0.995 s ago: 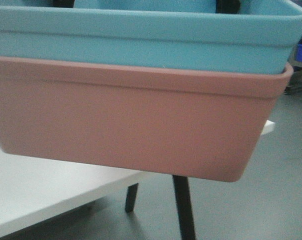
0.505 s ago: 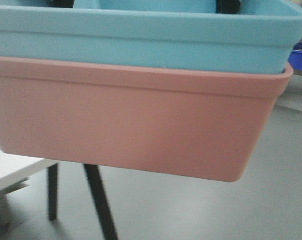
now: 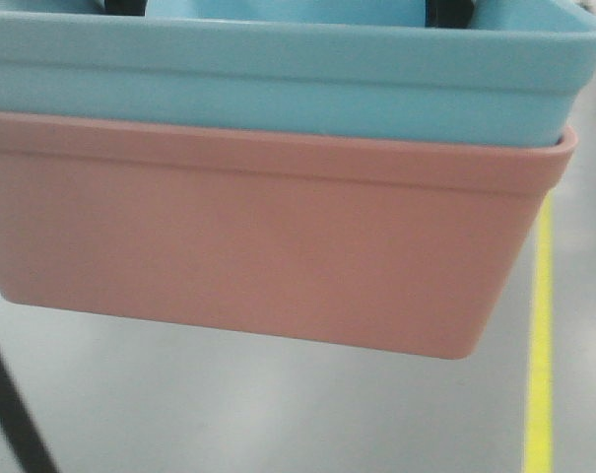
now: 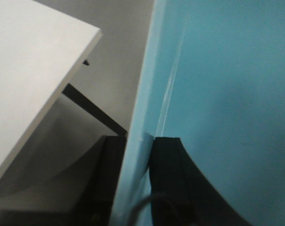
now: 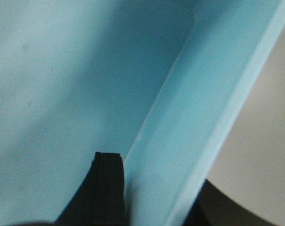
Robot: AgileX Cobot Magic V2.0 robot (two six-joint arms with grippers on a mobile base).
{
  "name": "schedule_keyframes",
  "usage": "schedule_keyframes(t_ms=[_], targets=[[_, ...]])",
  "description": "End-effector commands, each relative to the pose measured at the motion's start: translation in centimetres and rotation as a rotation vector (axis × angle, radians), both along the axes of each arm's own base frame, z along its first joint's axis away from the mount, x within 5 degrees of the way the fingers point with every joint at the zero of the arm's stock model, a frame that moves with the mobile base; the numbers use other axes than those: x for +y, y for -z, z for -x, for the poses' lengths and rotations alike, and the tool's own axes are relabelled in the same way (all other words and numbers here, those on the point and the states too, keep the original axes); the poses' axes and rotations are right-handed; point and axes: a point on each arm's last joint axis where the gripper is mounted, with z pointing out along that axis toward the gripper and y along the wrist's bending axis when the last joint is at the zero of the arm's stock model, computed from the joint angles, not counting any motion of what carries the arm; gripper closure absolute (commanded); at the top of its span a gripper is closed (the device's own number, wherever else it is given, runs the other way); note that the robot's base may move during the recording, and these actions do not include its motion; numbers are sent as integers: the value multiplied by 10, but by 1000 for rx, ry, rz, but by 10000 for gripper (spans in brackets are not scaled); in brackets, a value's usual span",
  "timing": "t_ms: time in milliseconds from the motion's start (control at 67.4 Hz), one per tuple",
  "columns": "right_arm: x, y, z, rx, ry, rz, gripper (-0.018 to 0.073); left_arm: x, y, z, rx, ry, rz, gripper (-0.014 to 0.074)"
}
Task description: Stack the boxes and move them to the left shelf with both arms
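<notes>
In the front view a light blue box point(image 3: 278, 89) sits nested inside a salmon pink box point(image 3: 258, 236); the stack hangs in the air close to the camera. My left gripper point(image 4: 140, 141) is shut on the light blue box's left wall point(image 4: 147, 94), one black finger point(image 4: 115, 160) outside it and one inside. At the other end my right gripper point(image 5: 154, 174) is shut on the right wall point(image 5: 199, 117), its inner finger point(image 5: 107, 188) against the box's inside. The shelf is out of view.
A white table point(image 4: 29, 70) with a black leg point(image 4: 93, 110) stands left of the stack in the left wrist view. Under the boxes is grey floor with a yellow line point(image 3: 541, 335) at the right. A black leg point(image 3: 12, 414) crosses the lower left corner.
The boxes keep their place in the front view while the background has slid left: the white table and its legs have almost left the view and the yellow floor line has come in.
</notes>
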Motion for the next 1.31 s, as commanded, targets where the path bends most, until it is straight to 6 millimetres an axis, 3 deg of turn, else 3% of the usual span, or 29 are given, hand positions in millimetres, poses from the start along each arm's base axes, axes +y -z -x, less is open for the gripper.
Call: schedule_keyframes(t_ms=[0,1291], targets=[[25,-43,10,-187,-142,-282,503,-25,-37,6,-181,206,239,605],[25,-43,10,-187,-142,-282,503,-25,-37,6,-181,206,239,605]])
